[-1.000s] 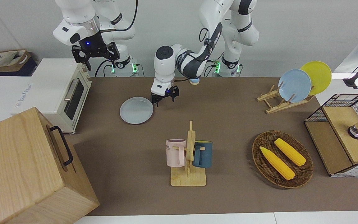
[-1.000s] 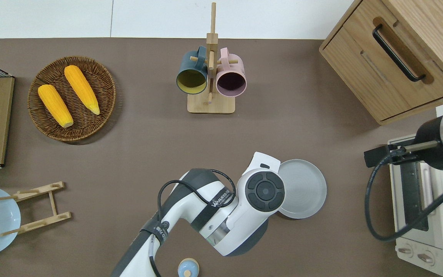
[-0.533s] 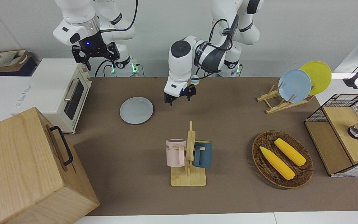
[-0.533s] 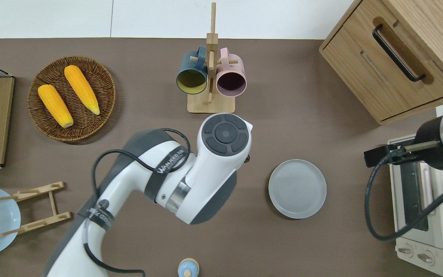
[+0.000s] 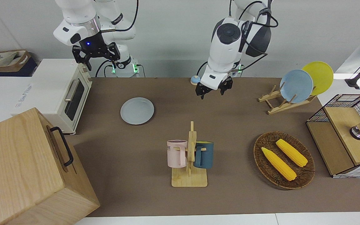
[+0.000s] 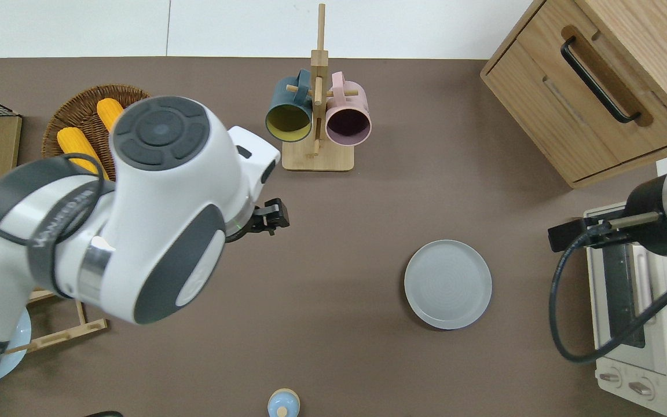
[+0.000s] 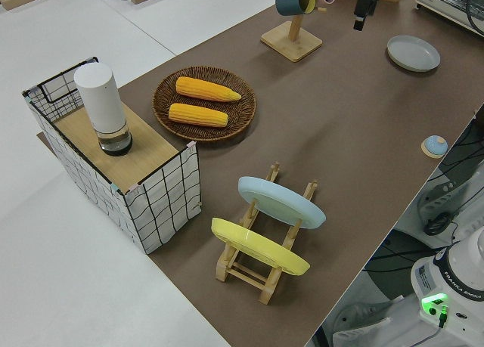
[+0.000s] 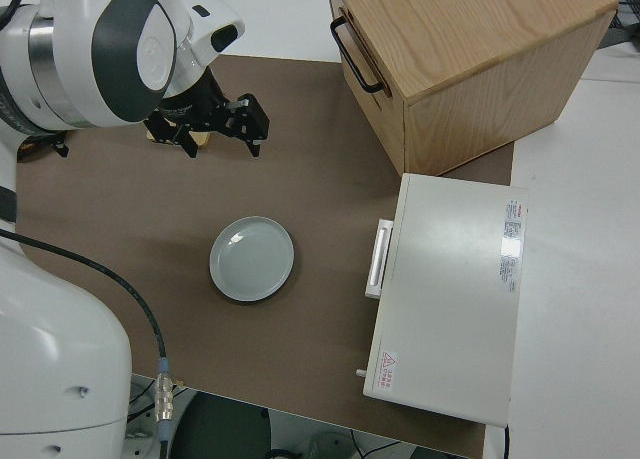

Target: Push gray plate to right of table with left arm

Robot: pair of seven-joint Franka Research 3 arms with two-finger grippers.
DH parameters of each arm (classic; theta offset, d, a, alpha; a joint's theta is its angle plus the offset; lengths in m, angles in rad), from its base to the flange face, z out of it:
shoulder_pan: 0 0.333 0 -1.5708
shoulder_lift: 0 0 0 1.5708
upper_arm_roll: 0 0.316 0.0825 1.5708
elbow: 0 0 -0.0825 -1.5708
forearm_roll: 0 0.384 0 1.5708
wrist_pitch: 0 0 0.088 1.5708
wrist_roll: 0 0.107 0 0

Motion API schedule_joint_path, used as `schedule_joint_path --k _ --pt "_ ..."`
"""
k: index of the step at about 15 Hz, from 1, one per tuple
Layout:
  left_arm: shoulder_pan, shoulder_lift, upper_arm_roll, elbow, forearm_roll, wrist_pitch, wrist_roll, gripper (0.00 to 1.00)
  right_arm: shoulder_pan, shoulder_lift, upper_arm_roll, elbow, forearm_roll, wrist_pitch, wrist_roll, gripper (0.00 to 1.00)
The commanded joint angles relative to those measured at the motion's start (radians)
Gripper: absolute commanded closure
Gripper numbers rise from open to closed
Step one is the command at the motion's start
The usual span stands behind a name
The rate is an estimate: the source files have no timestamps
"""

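1. Task status: the gray plate [image 5: 137, 110] lies flat on the table [image 5: 230, 125], toward the right arm's end and just short of the white toaster oven [image 5: 62, 93]. Judged from this position, the push appears complete; no further contact with the plate seems required.

2. Plate location: it sits nearer to the robots than the mug rack [image 6: 317, 110] and is well apart from it. Nothing touches the plate.

3. Left gripper [image 5: 213, 89]: it is raised in the air over bare table near the middle, well apart from the plate. The front view shows its jaws spread apart and holding nothing.

4. Right gripper [image 5: 95, 53]: parked, jaws spread apart and empty.

5. Remaining work: in all likelihood only the return of the left arm to its rest pose.

6. Change against the earlier frames: one second ago the left gripper was low at the plate's rim, on the side toward the left arm's end. Half a second ago it had lifted clear. It now hangs higher and farther toward the left arm's end. The plate's position is unchanged across all three moments.
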Motion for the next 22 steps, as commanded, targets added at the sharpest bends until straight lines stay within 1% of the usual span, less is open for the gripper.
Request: schedule_joint_path --k 1,8,10,12,15,17,19,21,22 --pt "0.121 -0.064 -0.012 -0.019 0.005 -0.037 0.116 0.0 -0.02 -0.003 0.013 0.008 0.01 -0.014 0.002 0.017" --pt "0.313 -0.156 -0.012 -0.028 0.013 -0.084 0.35 0.0 -0.02 -0.003 0.013 0.008 0.01 -0.014 0.002 0.017" --pt "0.356 -0.18 -0.012 -0.042 0.013 -0.096 0.406 0.0 -0.02 -0.003 0.013 0.008 0.01 -0.014 0.001 0.017" --pt "0.395 -0.216 -0.012 -0.078 0.013 -0.096 0.449 0.0 -0.02 -0.003 0.015 0.008 0.01 -0.014 0.002 0.017" --pt "0.405 -0.277 -0.003 -0.161 0.014 -0.076 0.491 0.0 -0.02 -0.003 0.015 0.008 0.01 -0.014 0.001 0.017" --pt "0.405 -0.324 0.017 -0.227 0.016 -0.044 0.528 0.0 -0.02 -0.003 0.013 0.008 0.01 -0.014 0.001 0.017" --pt "0.405 -0.354 0.037 -0.273 0.016 -0.016 0.557 0.0 -0.02 -0.003 0.015 0.008 0.01 -0.014 0.001 0.017" --pt "0.404 -0.387 0.037 -0.334 0.016 0.027 0.562 0.0 -0.02 -0.003 0.013 0.008 0.01 -0.014 0.001 0.017" --pt "0.402 -0.406 0.037 -0.376 0.016 0.068 0.569 0.0 -0.02 -0.003 0.015 0.008 0.01 -0.014 0.001 0.017"
